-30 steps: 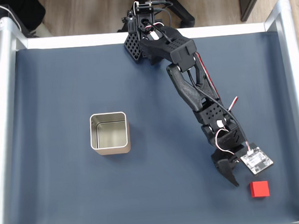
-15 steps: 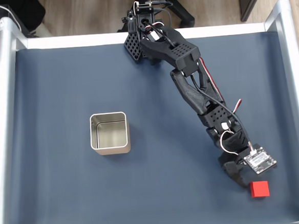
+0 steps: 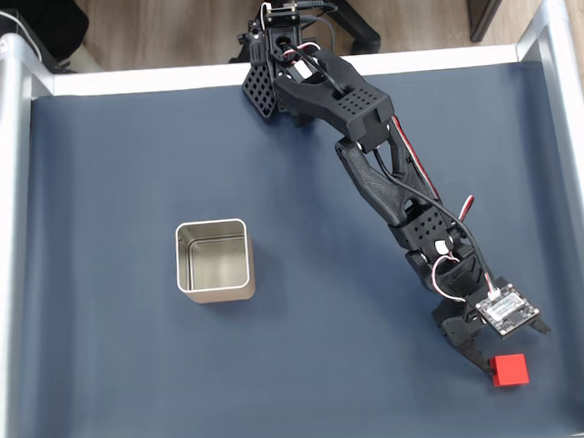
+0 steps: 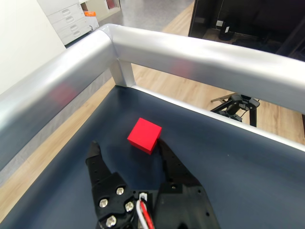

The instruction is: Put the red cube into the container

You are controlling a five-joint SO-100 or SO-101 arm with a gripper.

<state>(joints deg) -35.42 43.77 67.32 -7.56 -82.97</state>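
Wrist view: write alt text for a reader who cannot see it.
A red cube lies on the dark blue table mat, just ahead of the black gripper, whose fingers are spread open with the cube at the tip of the right finger. Silver rails meet at a corner behind it.

Fixed view straight down over whole table, wrist view low and close toward corner rail, sharing red cube (image 3: 508, 369) (image 4: 144, 135)

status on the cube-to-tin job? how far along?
Early. Done: the open end effector has reached the small red cube, which lies just past its fingertips on the dark blue mat. In hand: nothing gripped yet. Left: closing on it, lifting, carrying to the empty square silver tin, releasing.
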